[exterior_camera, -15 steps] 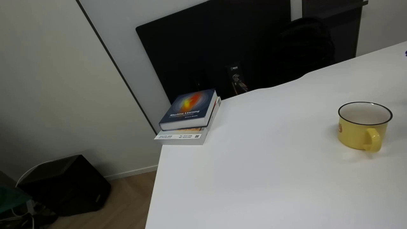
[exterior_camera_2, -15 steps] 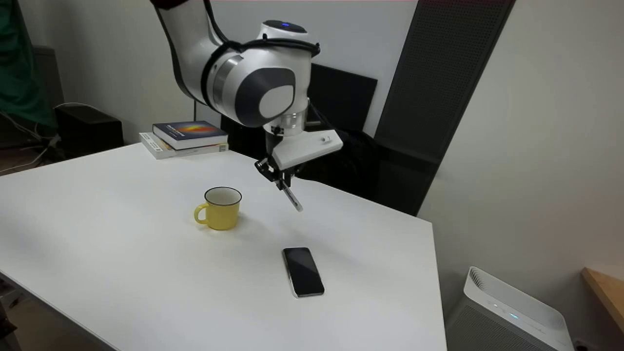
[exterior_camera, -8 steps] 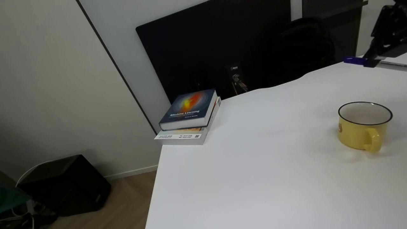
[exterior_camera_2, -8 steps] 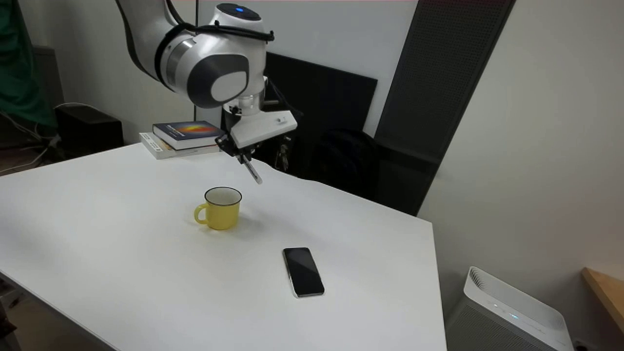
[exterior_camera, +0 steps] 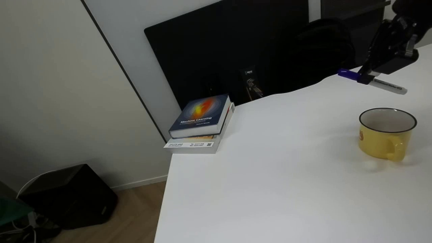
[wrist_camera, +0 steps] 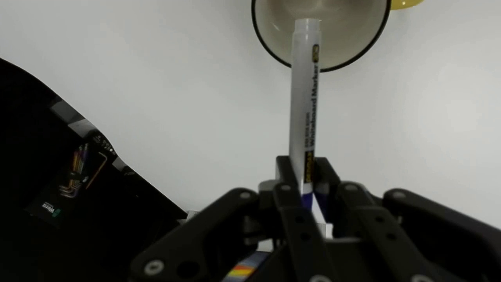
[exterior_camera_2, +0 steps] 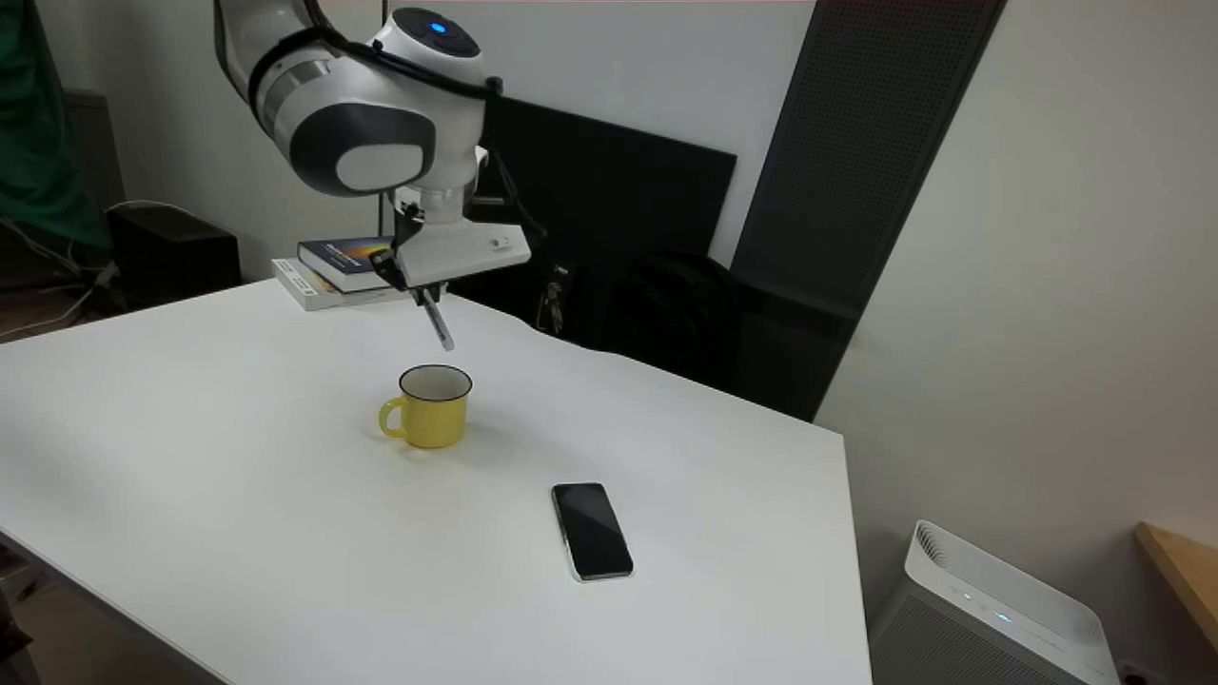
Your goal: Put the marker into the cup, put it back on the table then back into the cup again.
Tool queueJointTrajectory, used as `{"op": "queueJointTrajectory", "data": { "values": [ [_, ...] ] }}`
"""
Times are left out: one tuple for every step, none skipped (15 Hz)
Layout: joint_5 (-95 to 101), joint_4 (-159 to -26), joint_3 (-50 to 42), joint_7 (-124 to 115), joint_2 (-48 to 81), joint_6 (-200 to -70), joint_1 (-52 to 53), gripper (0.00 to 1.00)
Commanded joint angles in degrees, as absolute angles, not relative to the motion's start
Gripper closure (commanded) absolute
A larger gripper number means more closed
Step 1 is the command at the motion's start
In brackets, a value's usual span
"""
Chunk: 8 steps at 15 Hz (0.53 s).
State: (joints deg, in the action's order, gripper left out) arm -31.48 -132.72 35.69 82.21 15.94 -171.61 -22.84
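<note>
The claw (wrist_camera: pixel 304 169) grips the marker (exterior_camera: pixel 384 85), tilted above the counter (exterior_camera_2: pixel 285 542). In an exterior view the cup (exterior_camera_2: pixel 436 424) stands upright at the marker's six o'clock, open mouth facing up, pale inner wall showing; in the wrist view the marker's end overlaps that mouth.

marker (exterior_camera: pixel 388 86): in gripper (wrist_camera: pixel 306 169), above table (exterior_camera_2: pixel 266 514) | cup (exterior_camera_2: pixel 435 420): on table, between phone (exterior_camera_2: pixel 592 531) and stacked books (exterior_camera_2: pixel 337 273)

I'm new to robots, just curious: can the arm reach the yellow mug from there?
Probably yes: nothing visible stands between the yellow mug, open side up, and the end effector holding the marker.
</note>
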Motion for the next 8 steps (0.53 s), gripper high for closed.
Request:
{"op": "queueJointTrajectory", "data": {
  "values": [
    [-37.63, -131.30, 40.26, 87.76, 18.65, -172.18, -28.45, 0.95],
    [-38.88, -131.30, 40.93, 88.86, 19.17, -172.27, -29.63, 0.95],
    [-40.21, -131.29, 41.67, 90.02, 19.81, -172.32, -30.99, 0.95],
    [-41.57, -131.31, 42.57, 91.31, 20.50, -172.44, -32.38, 0.95],
    [-42.98, -131.34, 43.40, 92.40, 21.26, -172.75, -33.63, 0.95],
    [-44.05, -131.43, 43.92, 93.04, 21.98, -172.58, -34.58, 0.95],
    [-44.94, -131.54, 44.39, 93.77, 22.74, -173.04, -35.29, 0.95],
    [-46.25, -132.04, 45.45, 94.49, 21.69, -171.80, -37.13, 0.95]
  ]
}}
